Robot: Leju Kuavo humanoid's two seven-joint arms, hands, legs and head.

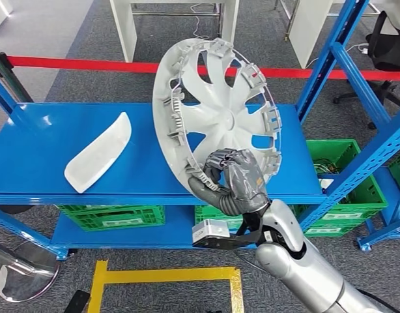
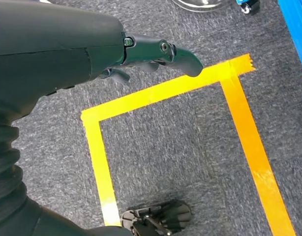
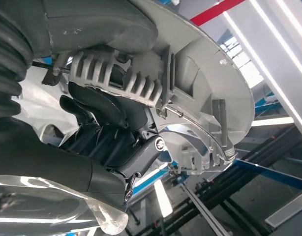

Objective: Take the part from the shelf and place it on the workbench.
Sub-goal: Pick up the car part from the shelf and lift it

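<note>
A large white wheel cover (image 1: 217,114) with curved spokes stands tilted above the blue shelf (image 1: 139,166), its inner side with clips facing me. My right hand (image 1: 232,179) grips its lower rim, thumb on one side and fingers on the other. Up close in the right wrist view, the dark fingers (image 3: 105,132) curl around the ribbed rim of the wheel cover (image 3: 194,93). My left hand (image 2: 157,54) hangs over the grey carpet with its fingers apart and nothing in it.
A white curved trim piece (image 1: 97,153) lies on the shelf's left half. Green crates (image 1: 114,215) sit on the lower shelf, another green crate (image 1: 355,186) at right. Blue uprights (image 1: 335,59) frame the right side. Yellow floor tape (image 1: 163,277) marks a square below; red tape (image 1: 80,64) runs behind.
</note>
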